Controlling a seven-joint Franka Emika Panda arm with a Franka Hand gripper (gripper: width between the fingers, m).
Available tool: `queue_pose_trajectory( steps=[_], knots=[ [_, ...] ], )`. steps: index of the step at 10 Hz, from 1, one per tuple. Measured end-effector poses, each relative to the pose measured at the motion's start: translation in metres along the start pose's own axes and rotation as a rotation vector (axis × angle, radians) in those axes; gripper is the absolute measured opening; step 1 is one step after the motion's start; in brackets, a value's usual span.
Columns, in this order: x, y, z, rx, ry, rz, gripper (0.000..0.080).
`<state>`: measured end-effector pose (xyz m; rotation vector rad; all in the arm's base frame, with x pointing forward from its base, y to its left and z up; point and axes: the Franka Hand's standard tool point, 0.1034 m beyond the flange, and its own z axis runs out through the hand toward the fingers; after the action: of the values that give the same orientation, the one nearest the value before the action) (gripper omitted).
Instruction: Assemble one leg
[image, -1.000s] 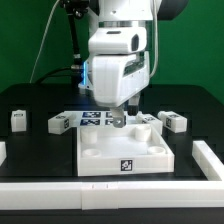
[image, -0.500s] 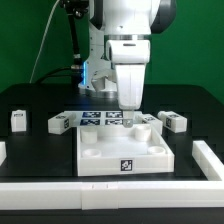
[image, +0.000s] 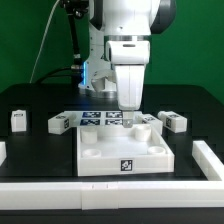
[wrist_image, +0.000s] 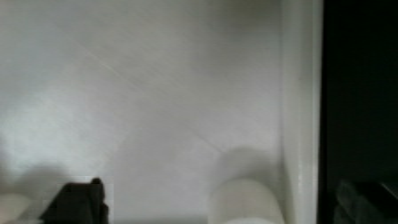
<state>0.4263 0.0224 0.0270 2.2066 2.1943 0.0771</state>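
Note:
My gripper (image: 128, 107) hangs fingers down over the back right corner of the large white square panel (image: 124, 153). In the wrist view its dark fingertips (wrist_image: 75, 202) stand far apart, with a white rounded part (wrist_image: 260, 200) low between them and touching neither. That view is filled by the panel's white surface (wrist_image: 160, 90). A leg (image: 142, 121) shows just right of the fingers at that corner. Loose legs lie at the exterior view's left (image: 18, 118), (image: 60, 124) and right (image: 172, 121).
The marker board (image: 97, 119) lies behind the panel, under the arm. White rails run along the front (image: 110, 190) and the right side (image: 208, 158) of the black table.
Since one second ago the hand has turned about its vertical axis above the panel's back right corner. In the last half second the hand has moved a little.

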Motion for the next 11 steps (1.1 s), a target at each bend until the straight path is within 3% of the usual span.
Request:
queue_pose_trajectory(
  steps=[3, 7, 8, 9, 10, 11],
  knots=[
    [-0.006, -0.020, 0.019, 0.043, 0.007, -0.027, 0.0650],
    [-0.008, -0.016, 0.019, 0.039, 0.008, -0.017, 0.0623],
    [-0.008, -0.016, 0.019, 0.039, 0.008, -0.017, 0.0446],
    [-0.008, -0.016, 0.019, 0.039, 0.008, -0.017, 0.0446],
    [-0.008, -0.016, 0.020, 0.039, 0.008, -0.016, 0.0244],
    [-0.008, -0.016, 0.019, 0.039, 0.008, -0.016, 0.0111]
  ],
)
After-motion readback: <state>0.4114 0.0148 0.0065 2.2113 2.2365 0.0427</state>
